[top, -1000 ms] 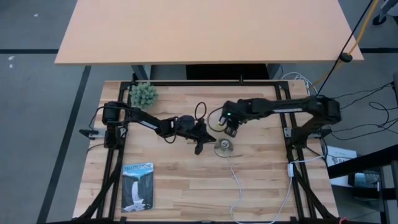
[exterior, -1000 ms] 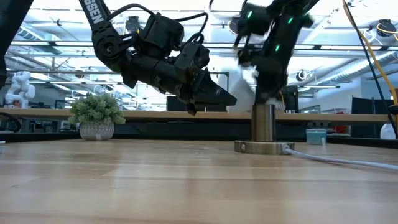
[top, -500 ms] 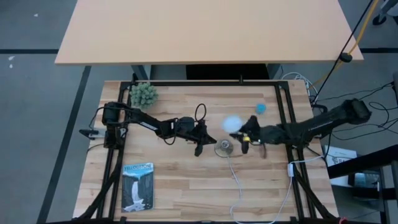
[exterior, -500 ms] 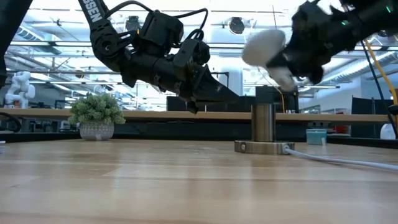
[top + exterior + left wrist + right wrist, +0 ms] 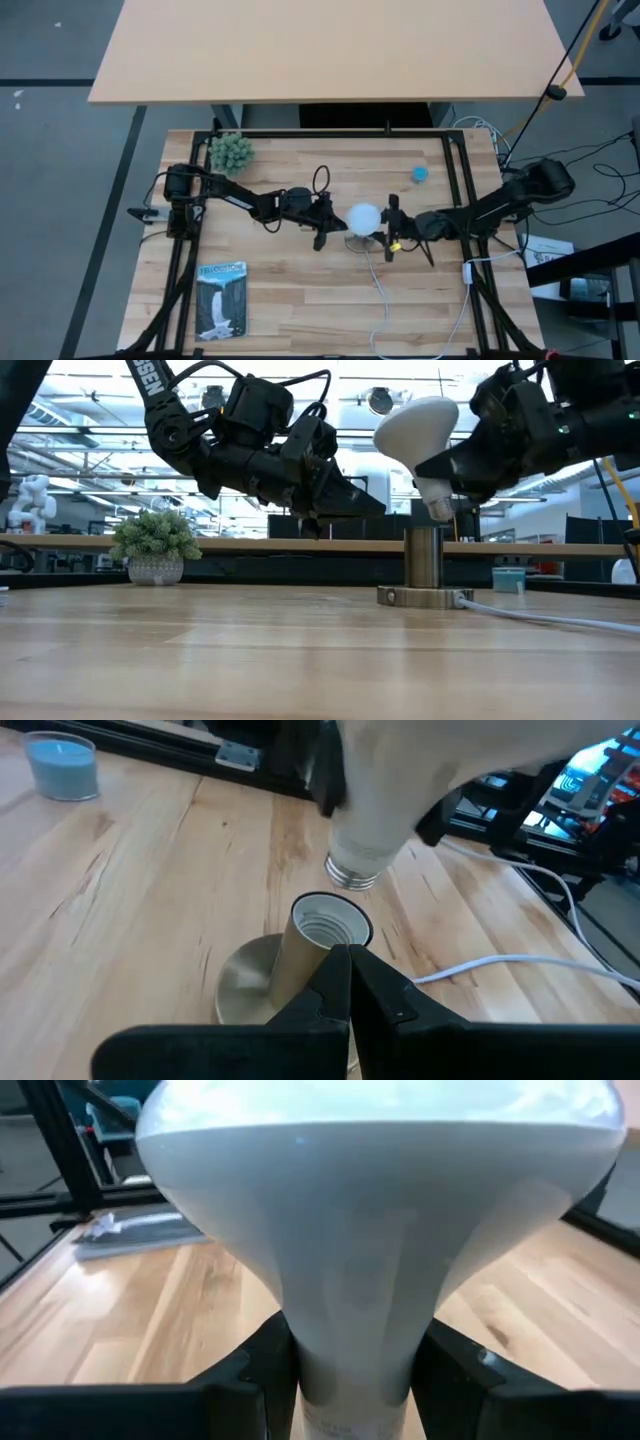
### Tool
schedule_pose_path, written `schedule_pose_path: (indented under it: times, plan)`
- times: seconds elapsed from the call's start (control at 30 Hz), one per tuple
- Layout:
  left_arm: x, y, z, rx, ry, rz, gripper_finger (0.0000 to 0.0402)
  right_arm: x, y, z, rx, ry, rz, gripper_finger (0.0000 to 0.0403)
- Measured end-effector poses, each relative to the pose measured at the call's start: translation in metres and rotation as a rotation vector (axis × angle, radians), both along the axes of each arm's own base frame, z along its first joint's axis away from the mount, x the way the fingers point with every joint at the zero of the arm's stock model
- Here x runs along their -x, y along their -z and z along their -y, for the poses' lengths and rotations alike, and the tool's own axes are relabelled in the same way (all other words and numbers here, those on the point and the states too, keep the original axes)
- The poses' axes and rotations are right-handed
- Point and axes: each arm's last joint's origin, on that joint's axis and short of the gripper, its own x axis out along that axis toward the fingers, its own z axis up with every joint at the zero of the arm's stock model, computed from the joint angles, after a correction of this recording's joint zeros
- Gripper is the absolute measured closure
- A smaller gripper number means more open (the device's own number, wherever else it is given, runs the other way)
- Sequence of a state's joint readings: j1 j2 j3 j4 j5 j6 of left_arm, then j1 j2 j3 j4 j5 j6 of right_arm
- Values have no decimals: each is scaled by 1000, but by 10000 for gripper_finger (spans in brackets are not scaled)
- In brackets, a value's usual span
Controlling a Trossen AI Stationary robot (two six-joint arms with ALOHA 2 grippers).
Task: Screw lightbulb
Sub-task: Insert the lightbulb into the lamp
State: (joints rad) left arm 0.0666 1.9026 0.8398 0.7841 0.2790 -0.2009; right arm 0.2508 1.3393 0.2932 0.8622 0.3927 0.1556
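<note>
One bulb: clamped at its neck by right gripper, tilted, just above socket.
Left gripper: fingers closed, beside socket.

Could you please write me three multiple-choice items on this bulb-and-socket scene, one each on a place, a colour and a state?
1. Where is the lightbulb?
A. lying flat on the table
B. held tilted just above the socket
C. screwed fully into the socket

2. What colour is the small candle at the table's far side?
A. blue
B. red
C. yellow

3. What is the state of the right hand?
A. open and empty
B. shut on the lightbulb's neck
C. resting on the booklet

Answers:
1 B: the low view shows the threaded end hanging slightly above the socket's mouth, dome leaning toward the left hand.
2 A: the left wrist view shows it pale blue.
3 B: the right wrist view shows both fingers pressed against the neck.
</note>
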Motion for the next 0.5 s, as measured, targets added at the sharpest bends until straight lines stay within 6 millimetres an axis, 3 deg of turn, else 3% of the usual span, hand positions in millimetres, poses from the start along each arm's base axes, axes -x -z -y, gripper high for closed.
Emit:
schedule_pose_path:
  times: [0.3,0.5]
  plan:
    - [-1,-2,13,-262,53,77,395,-4,7,-1,-2,0,-13,260]
    - [-2,-2,14,-279,-8,73,344,-6,7,-2,6,-5,13,260]
